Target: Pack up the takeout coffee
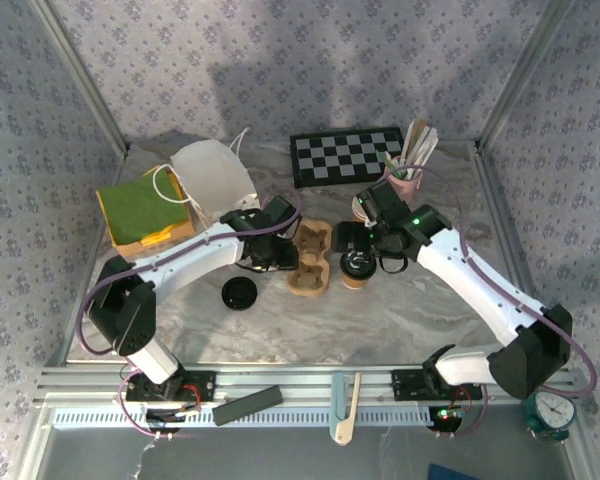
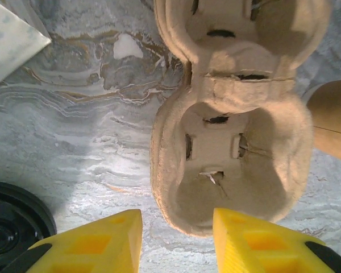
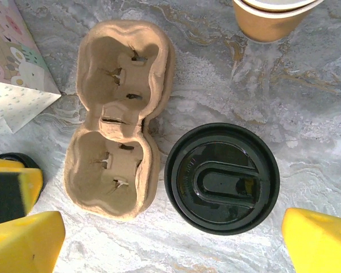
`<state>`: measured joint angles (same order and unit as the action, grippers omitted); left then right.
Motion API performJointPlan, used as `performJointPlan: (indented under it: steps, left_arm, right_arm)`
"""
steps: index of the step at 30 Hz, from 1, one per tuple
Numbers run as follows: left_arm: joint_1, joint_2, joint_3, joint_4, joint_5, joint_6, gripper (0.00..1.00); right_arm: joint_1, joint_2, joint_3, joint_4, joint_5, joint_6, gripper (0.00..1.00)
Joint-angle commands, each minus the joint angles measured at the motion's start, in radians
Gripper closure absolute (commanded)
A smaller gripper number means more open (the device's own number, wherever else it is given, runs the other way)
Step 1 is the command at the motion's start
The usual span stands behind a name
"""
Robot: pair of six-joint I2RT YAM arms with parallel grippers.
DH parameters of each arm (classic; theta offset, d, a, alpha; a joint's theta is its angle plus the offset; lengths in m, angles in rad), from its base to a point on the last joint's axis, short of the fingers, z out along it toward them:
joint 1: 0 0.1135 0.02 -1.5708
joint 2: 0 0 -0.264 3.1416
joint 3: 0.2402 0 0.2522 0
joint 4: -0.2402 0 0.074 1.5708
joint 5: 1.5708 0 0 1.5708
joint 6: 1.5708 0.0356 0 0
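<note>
Right gripper (image 3: 167, 227) spread wide astride the takeout coffee (image 3: 221, 179)
Your left gripper (image 2: 176, 219) is still above the rim of the cup tray (image 2: 233, 142), partly open — not yet on it.

From the left wrist we find the pulp tray (image 2: 233, 170) cropped by the top edge, a loose black lid (image 2: 14, 219) sliced by the lower-left corner and a tan cup wall (image 2: 332, 119) running off the right. From the right wrist, the takeout coffee (image 3: 221, 177) hides its paper sides under its own lid; stacked cups (image 3: 273, 20) are cut at the top
</note>
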<state>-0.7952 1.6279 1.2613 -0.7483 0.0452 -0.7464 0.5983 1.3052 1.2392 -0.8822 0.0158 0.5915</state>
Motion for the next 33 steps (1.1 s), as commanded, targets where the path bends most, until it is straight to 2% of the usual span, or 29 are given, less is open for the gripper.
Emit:
performJointPlan:
  steps: [1,19,33]
  left_arm:
    - [-0.009,0.027,-0.006,0.041,0.035,-0.039,0.63]
    - [-0.006,0.084,-0.072,0.103,0.057,-0.056,0.70]
    - [-0.006,0.047,-0.071,0.102,0.064,-0.064,0.87]
  right_arm:
    - [0.008,-0.035,-0.027,-0.002,0.029,0.024,0.00]
    - [0.008,-0.069,-0.084,-0.003,0.036,0.029,0.00]
    - [0.008,-0.068,-0.087,0.000,0.035,0.029,0.00]
